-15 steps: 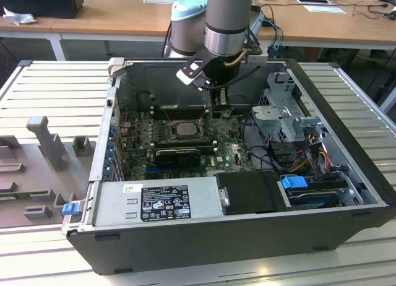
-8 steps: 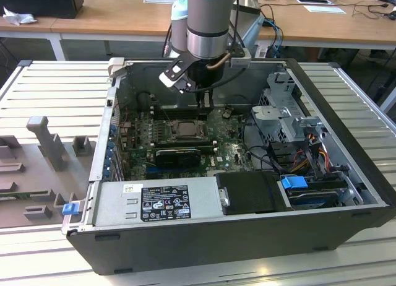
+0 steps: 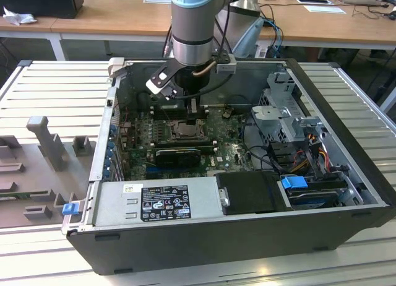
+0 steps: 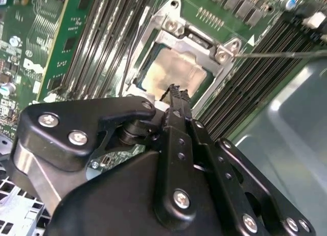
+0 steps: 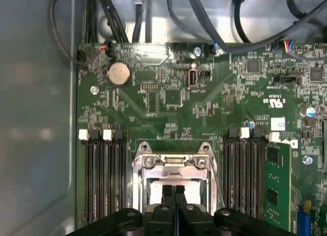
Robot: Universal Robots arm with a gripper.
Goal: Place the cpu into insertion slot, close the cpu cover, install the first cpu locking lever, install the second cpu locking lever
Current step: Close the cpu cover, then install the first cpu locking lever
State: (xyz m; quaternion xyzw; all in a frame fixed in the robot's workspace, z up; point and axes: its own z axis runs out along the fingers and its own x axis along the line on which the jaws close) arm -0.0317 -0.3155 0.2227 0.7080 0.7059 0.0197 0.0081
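Observation:
My gripper [image 3: 192, 114] hangs inside the open computer case, low over the motherboard. Its black fingers are shut tight with nothing between them, and the gripper [image 4: 175, 90] tips sit right over the cpu [image 4: 171, 67]. The cpu's silver-grey top shows through the square window of the cpu cover [image 4: 220, 54], which lies flat around it. The gripper [image 5: 173, 188] hides the near part of the cpu cover [image 5: 172, 162]. The insertion slot [image 3: 185, 132] lies under chip and cover. One thin wire lever [image 4: 278, 54] sticks out sideways from the socket corner; another lever [image 5: 217, 181] runs along the socket's side.
Long black memory slots [image 5: 102, 180] flank the socket, with a green memory card [image 5: 276, 181] in one. A coin battery [image 5: 118, 72] and black cables [image 5: 225, 21] lie beyond. The power supply [image 3: 162, 202], a black heatsink card [image 3: 178, 155] and the drive cage [image 3: 286, 116] crowd the case.

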